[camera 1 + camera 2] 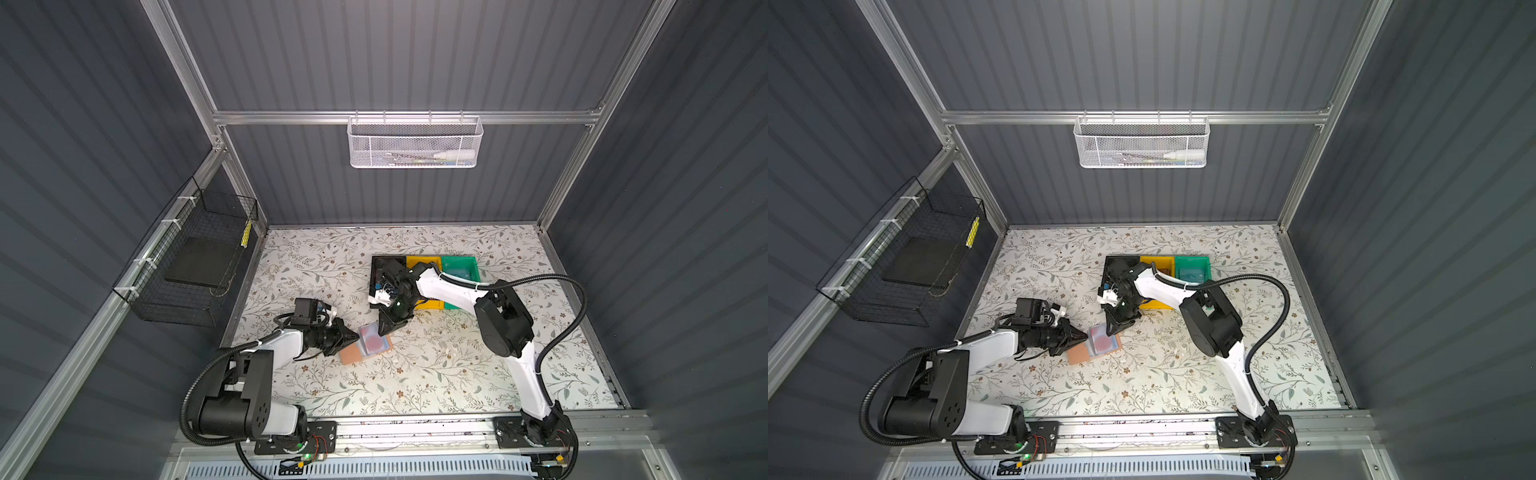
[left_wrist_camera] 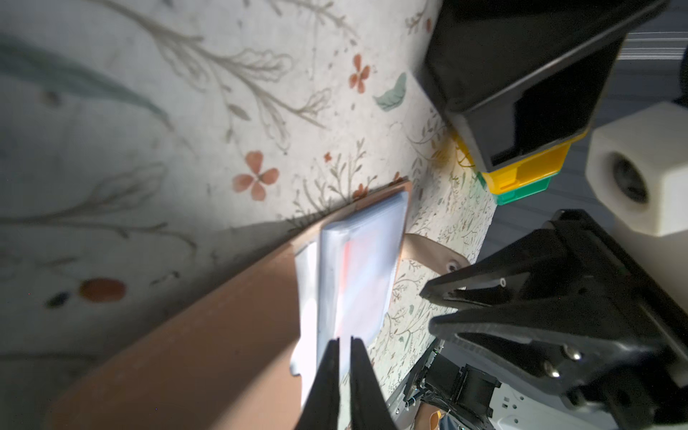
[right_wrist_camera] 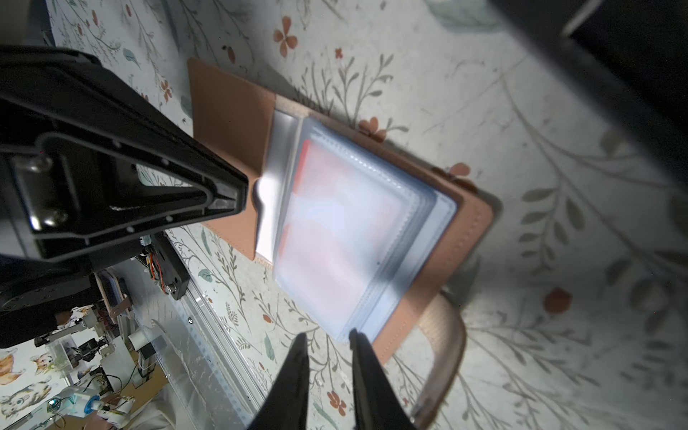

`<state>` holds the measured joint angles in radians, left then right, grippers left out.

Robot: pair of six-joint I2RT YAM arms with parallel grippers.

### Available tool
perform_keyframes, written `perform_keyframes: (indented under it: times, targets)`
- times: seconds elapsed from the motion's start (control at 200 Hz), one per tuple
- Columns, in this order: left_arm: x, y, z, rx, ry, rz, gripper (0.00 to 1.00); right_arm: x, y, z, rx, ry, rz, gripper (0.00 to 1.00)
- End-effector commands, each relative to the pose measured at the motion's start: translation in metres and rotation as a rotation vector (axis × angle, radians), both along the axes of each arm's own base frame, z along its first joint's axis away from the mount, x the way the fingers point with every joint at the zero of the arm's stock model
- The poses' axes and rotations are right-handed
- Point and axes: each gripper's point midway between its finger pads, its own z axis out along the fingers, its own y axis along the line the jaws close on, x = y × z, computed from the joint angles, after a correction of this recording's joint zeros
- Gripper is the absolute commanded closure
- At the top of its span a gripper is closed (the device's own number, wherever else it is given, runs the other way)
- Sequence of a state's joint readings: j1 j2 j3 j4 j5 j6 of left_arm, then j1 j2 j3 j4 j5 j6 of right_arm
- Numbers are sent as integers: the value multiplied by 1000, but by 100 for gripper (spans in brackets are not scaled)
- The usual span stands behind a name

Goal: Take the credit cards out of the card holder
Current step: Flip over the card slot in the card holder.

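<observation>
The card holder (image 1: 351,356) (image 1: 1077,356) lies open on the floral table, tan cover down and translucent sleeves up. A red credit card (image 1: 376,343) (image 3: 335,208) shows through the top sleeve. My left gripper (image 1: 355,336) (image 2: 345,339) is shut on the sleeve's edge near the spine, and the plastic buckles at its tip (image 3: 244,193). At the far corner of the sleeve stack my right gripper (image 1: 382,330) (image 3: 327,334) stands open a little. One of its fingertips (image 3: 353,333) is against that corner, with only table between the jaws. A teal card (image 1: 1192,274) lies in the green bin.
Black (image 1: 384,266), yellow (image 1: 422,262) and green (image 1: 459,266) bins stand in a row just behind the right wrist. The holder's strap (image 3: 443,357) curls out on the table. A black wire basket (image 1: 187,266) hangs on the left wall, a white mesh basket (image 1: 415,143) on the back rail.
</observation>
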<state>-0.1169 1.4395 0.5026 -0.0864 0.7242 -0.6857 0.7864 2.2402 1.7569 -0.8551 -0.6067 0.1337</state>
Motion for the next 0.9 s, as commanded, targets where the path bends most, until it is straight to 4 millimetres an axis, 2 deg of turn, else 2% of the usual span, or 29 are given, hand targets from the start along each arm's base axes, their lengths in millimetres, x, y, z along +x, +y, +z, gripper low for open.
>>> perform_keyframes:
  times: [0.0,0.525,0.895]
  targets:
    - [-3,2,-10,15,11,-11,91,-2,-3,-5,-26,23,-1,76]
    - [21,-4,-16,26,-1,-39,93,0,-1,-14,-35,33,-1,76]
    - [35,-21,-22,12,-11,-67,93,1,2,-20,-33,49,2,76]
